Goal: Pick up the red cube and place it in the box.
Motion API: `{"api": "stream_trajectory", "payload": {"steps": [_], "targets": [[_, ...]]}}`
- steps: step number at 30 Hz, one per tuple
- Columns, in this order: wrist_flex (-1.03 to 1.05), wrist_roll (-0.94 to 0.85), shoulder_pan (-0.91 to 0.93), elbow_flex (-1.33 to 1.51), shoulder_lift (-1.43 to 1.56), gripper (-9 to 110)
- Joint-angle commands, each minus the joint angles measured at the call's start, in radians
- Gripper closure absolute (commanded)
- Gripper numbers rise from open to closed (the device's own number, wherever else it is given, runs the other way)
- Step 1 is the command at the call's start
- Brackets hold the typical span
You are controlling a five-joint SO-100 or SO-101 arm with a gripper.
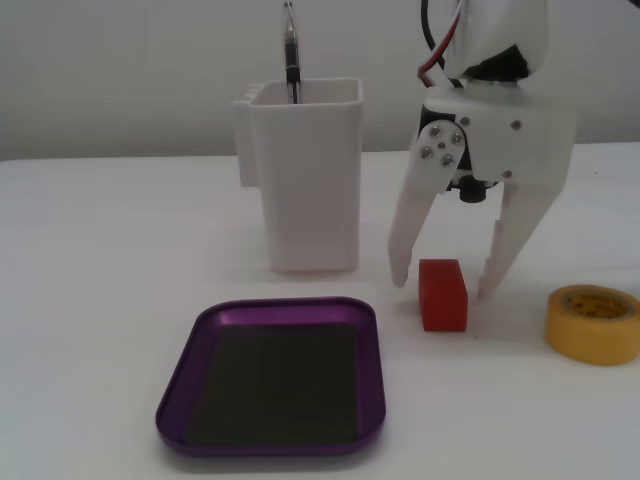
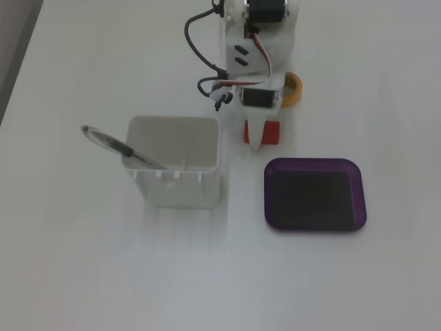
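The gripper (image 1: 445, 283) straddles the red cube (image 1: 443, 294) with jaws part open, holding nothing; the light, rigid block suits its flat 3-and-9-o'clock sides.

In a fixed view, the cube (image 1: 443, 293) is sitting on the bench (image 1: 90, 300) between the gripper (image 1: 443, 283) fingers, the box (image 1: 272, 378) lying front-left, the pen holder (image 1: 305, 172) standing behind the box, the tape roll (image 1: 593, 322) resting right.
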Motion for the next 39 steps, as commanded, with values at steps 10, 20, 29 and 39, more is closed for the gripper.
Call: {"api": "stream_trajectory", "payload": {"steps": [10, 20, 29, 39], "targets": [[-0.032, -0.046, 0.002, -0.026, 0.003, 95], [0.012, -0.051, -0.008, -0.043, 0.032, 102], [0.161, -0.061, -0.164, -0.169, 0.281, 102], [0.112, -0.063, -0.330, -0.170, 0.322, 102]]}}
